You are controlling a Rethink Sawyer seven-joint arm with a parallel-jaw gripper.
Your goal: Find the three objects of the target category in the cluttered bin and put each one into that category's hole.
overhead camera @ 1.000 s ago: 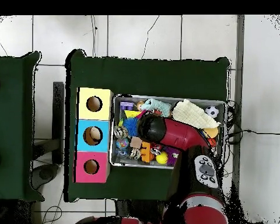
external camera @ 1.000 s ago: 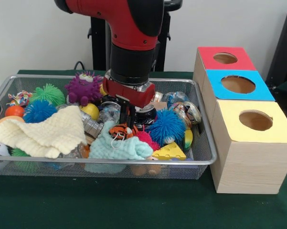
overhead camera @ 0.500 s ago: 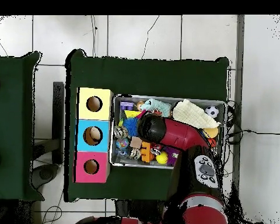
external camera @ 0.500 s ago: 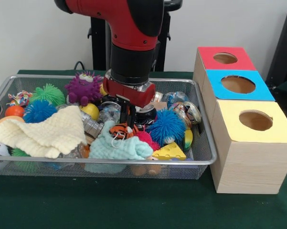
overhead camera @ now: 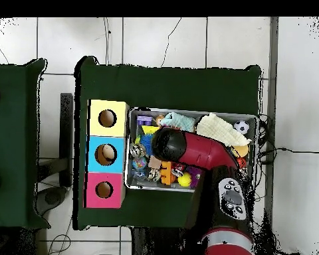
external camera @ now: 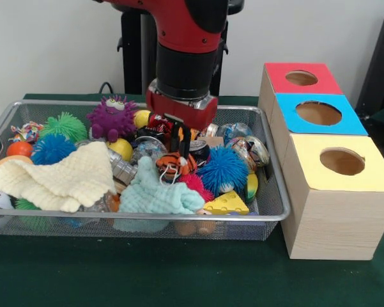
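My gripper (external camera: 177, 157) hangs over the middle of the wire mesh bin (external camera: 179, 218), shut on a small orange-and-black striped tiger toy (external camera: 173, 165) that is lifted just clear of the clutter. Under it lie a teal cloth (external camera: 154, 198) and a pink spiky ball (external camera: 193, 184). To the right stand three boxes with round holes on top: the red box (external camera: 326, 86), the blue box (external camera: 354, 121) and the yellow box (external camera: 370, 176). In the overhead view the arm (overhead camera: 189, 149) covers the gripper and the toy; the boxes (overhead camera: 107, 154) stand left of the bin (overhead camera: 128, 149).
The bin also holds a blue spiky ball (external camera: 223, 169), a cream cloth (external camera: 61, 179), a purple fuzzy monster (external camera: 112, 117), a yellow cheese wedge (external camera: 227, 203), a green spiky ball (external camera: 65, 125) and several shiny balls. Green cloth (external camera: 179, 275) covers the table.
The gripper has risen and shifted a little to the right, carrying the tiger toy up off the teal cloth.
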